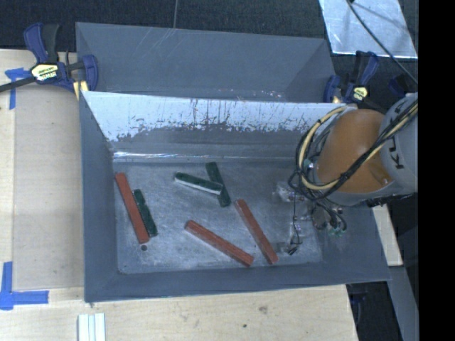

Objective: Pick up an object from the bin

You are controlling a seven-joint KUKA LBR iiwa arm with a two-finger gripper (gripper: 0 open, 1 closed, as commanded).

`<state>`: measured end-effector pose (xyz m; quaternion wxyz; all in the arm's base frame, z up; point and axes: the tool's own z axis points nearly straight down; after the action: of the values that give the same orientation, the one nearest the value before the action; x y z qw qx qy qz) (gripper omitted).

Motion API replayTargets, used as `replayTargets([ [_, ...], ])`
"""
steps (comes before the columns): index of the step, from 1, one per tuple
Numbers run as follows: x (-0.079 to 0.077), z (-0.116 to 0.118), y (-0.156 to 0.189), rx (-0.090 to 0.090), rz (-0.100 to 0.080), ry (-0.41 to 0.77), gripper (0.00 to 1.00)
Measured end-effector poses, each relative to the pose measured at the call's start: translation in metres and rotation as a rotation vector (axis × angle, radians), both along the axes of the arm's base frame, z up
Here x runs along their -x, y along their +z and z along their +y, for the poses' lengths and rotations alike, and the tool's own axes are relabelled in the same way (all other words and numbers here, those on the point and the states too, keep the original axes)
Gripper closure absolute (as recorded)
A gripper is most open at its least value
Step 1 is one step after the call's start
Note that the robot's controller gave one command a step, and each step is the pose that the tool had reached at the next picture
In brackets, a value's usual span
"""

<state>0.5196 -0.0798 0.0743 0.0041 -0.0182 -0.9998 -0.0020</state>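
Gripper [293,227]: at the bin's [97,226] 4 o'clock; released or clenched, you cannot tell. Nearest item: red-brown stick [254,230], just at its 9 o'clock, lying diagonally; you should centre over its mid-length and close across its width.

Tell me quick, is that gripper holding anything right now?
Gripper: open or closed cannot be told; it hangs beside the rightmost reddish-brown stick.

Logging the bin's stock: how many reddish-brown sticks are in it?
3: left stick along the left wall, middle stick near the front, right stick beside the gripper. The arm could hide more.
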Motion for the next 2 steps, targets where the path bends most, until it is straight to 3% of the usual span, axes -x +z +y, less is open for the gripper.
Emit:
replayTargets([
  [1,0.035,0.082,0.031,0.0,-0.008,0.042,0.0],
  [2,0.023,-0.023,0.008,0.009,-0.012,0.046,0.0],
])
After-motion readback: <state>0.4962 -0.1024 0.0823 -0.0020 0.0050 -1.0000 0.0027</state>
